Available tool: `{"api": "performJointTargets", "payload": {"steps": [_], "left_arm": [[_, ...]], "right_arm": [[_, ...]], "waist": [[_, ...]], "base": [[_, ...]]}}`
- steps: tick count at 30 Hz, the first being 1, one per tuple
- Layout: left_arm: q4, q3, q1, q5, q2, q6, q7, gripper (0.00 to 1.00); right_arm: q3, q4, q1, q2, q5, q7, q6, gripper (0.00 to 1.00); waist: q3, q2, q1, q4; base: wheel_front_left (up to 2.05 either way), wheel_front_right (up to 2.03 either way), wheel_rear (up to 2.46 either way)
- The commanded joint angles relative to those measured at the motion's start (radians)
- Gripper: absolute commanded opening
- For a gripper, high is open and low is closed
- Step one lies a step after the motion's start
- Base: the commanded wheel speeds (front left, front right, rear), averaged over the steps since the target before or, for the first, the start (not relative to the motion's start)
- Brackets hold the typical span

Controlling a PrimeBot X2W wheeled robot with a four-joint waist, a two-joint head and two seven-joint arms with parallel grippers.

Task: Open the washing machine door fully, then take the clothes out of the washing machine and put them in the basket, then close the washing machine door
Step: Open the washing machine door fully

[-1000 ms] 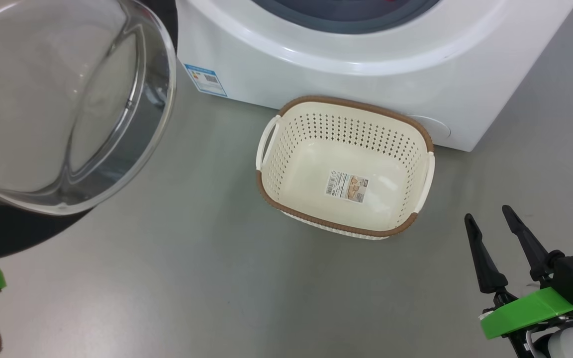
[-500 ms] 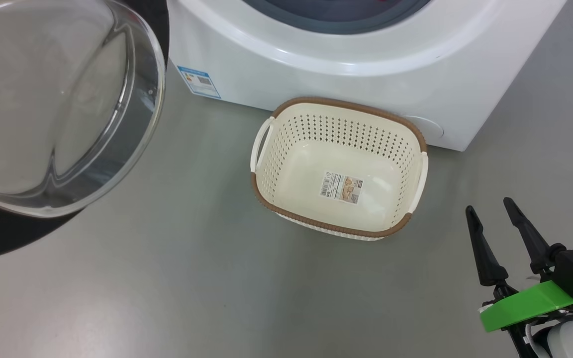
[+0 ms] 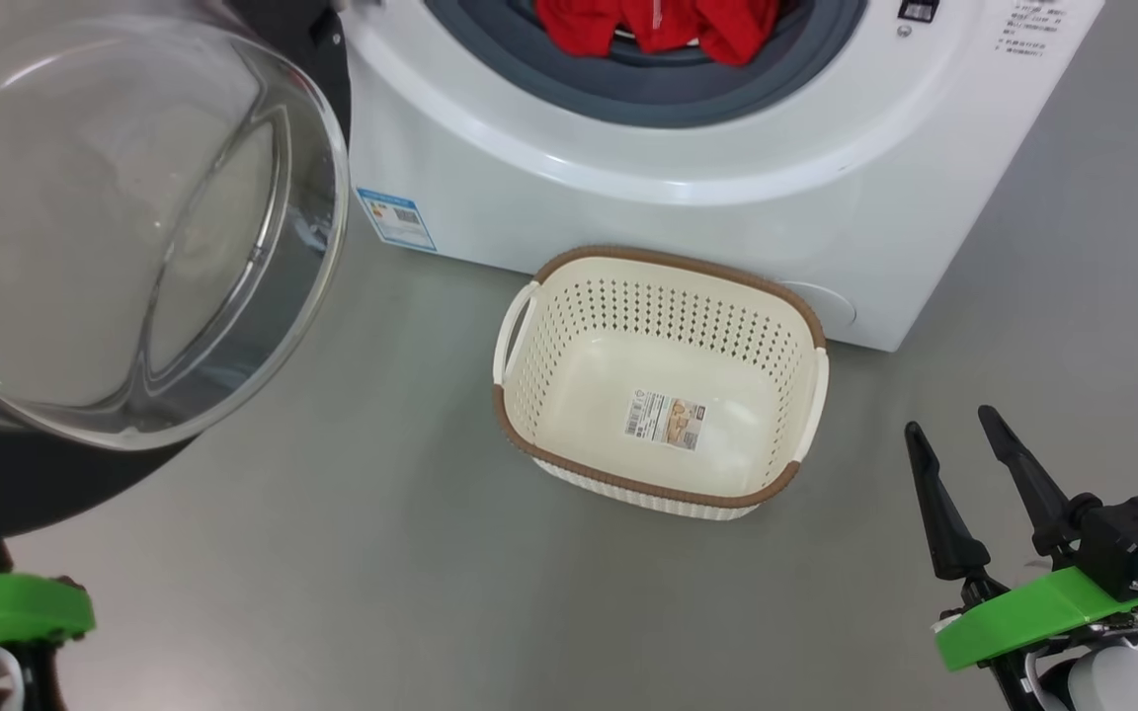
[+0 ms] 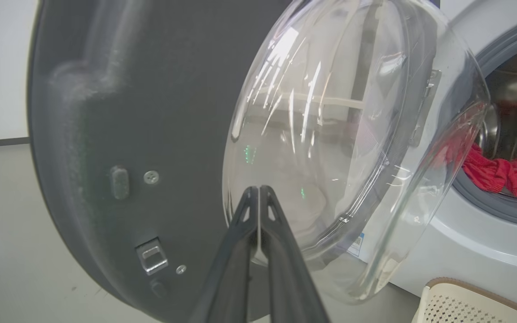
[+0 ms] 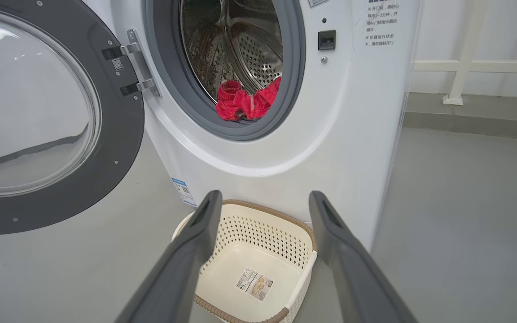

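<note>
- Left pincer point(image 4: 257, 190) is pressing its two fingers point(image 4: 236, 255) together, gripping nothing, and pointing at the glass of the door point(image 4: 106, 134); whether it is touching that glass I cannot tell.
- Right pincer point(image 3: 950, 425) is hovering spread wide and empty, well above the floor point(image 3: 381, 553).
- Door is hanging swung well out from the washer point(image 3: 628, 188), so the opening step is looking done and the taking-out is coming up.
- Clothes point(image 5: 247, 103) are lying in a red heap at the front lip of the drum point(image 5: 240, 40), ahead of and above the right pincer.
- Basket point(image 3: 668, 259) is sitting empty just ahead of the right pincer, against the washer's foot.
- Next move is probably calling for an open pincer rising over the grey ring point(image 5: 294, 89) and closing on the cloth; the right one is looking better placed.
- Floor is showing smooth and grey; a white wall point(image 5: 487, 27) and rail point(image 5: 465, 66) are running beyond the washer.
</note>
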State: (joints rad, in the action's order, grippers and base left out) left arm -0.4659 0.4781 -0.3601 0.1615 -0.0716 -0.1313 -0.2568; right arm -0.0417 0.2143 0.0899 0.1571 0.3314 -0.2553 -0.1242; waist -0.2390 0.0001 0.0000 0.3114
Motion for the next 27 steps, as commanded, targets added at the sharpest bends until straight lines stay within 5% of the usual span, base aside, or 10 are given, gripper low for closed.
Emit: {"api": "performJointTargets", "payload": {"steps": [1,3,4,7,27], "left_arm": [[0.037,0.016,0.023,0.012,-0.035,0.001,-0.005,0.32],[0.059,-0.008,0.051,0.009,-0.027,0.001,-0.005,0.44],[0.082,-0.025,0.077,0.010,-0.018,0.001,-0.005,0.67],[0.118,-0.056,0.113,0.012,-0.005,0.001,-0.005,1.00],[0.276,-0.379,0.279,0.107,-0.045,0.001,-0.005,1.00]], "right_arm": [[-0.022,-0.020,-0.003,0.005,0.000,-0.006,-0.007,1.00],[-0.021,-0.019,-0.010,0.002,0.002,-0.006,-0.007,1.00],[-0.018,-0.019,-0.018,-0.001,0.004,-0.006,-0.007,1.00],[-0.008,-0.021,-0.029,-0.008,0.007,-0.006,-0.007,1.00],[0.069,-0.049,-0.089,-0.038,0.017,-0.006,-0.007,1.00]], "waist": [[0.018,-0.0001,0.0000,-0.004],[0.032,-0.0001,0.0000,-0.007],[0.044,-0.0001,0.0000,-0.011],[0.060,-0.0001,0.0000,-0.020],[0.122,-0.0001,0.0000,-0.173]], "base": [[0.00,0.00,0.00],[0.00,0.00,0.00],[0.00,0.00,0.00],[0.00,0.00,0.00],[0.00,0.00,0.00]]}}
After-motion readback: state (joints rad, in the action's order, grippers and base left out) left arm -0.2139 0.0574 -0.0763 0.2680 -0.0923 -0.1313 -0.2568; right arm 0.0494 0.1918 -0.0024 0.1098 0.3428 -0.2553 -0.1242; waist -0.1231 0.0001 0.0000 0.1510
